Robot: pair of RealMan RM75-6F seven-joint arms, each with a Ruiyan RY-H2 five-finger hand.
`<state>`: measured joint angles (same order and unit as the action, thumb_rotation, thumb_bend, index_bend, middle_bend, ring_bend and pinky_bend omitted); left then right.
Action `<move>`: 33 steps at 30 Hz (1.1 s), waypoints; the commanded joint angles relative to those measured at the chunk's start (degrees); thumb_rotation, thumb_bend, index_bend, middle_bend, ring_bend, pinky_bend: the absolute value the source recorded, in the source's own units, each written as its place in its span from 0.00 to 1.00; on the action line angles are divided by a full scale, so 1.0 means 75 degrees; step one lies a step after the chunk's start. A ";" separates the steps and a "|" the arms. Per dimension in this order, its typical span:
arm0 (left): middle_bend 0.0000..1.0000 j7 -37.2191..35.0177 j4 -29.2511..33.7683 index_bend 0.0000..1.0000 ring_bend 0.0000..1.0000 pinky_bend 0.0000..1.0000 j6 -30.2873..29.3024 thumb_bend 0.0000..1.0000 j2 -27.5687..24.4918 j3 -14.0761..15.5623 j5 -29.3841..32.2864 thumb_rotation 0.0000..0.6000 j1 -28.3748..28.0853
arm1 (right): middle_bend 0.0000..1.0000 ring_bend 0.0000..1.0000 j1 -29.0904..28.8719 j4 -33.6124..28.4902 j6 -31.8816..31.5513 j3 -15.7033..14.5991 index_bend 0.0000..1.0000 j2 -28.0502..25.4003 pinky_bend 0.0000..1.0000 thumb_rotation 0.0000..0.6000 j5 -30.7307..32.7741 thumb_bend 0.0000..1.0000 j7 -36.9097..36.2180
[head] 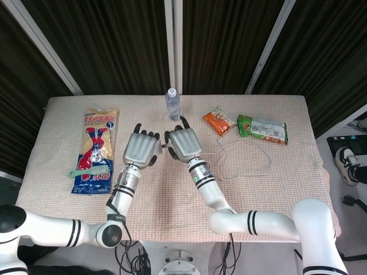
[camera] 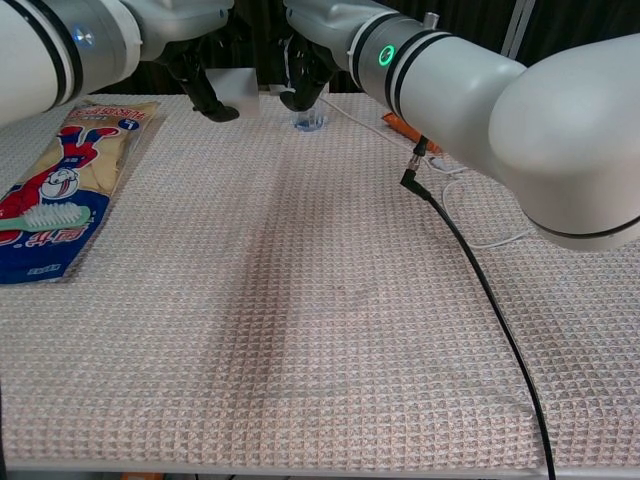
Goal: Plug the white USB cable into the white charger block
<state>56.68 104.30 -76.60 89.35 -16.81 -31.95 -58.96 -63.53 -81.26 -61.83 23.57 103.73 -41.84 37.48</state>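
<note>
Waffle-weave cloth [camera: 300,330] matt; snack packs [head: 262,128] glossy plastic.

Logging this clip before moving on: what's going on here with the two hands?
Both hands sit side by side over the middle of the table. The left hand holds the white charger block. The right hand pinches the plug end of the white USB cable, whose loop trails off to the right. The two hands are nearly touching, but whether the plug is seated cannot be seen.
</note>
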 commanded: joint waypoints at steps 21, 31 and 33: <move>0.51 0.0010 -0.0031 0.45 0.32 0.14 0.0102 0.25 -0.0069 0.0015 0.0309 0.97 -0.0151 | 0.53 0.30 -0.0176 0.0343 -0.0148 -0.0101 0.63 0.0262 0.00 1.00 0.0018 0.40 0.0294; 0.51 0.0141 -0.0099 0.45 0.32 0.14 0.0088 0.25 -0.0034 -0.0037 0.0624 0.97 -0.0281 | 0.53 0.31 -0.0223 0.0384 -0.0271 -0.0109 0.63 0.0419 0.00 1.00 0.0030 0.39 0.0474; 0.51 0.0163 -0.0116 0.45 0.32 0.14 0.0076 0.25 -0.0022 -0.0053 0.0676 0.97 -0.0311 | 0.53 0.31 -0.0223 0.0381 -0.0294 -0.0105 0.63 0.0449 0.00 1.00 0.0034 0.39 0.0492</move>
<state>57.83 103.49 -75.98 89.14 -17.14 -26.99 -61.20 -65.20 -78.40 -64.01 22.77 107.06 -41.59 41.14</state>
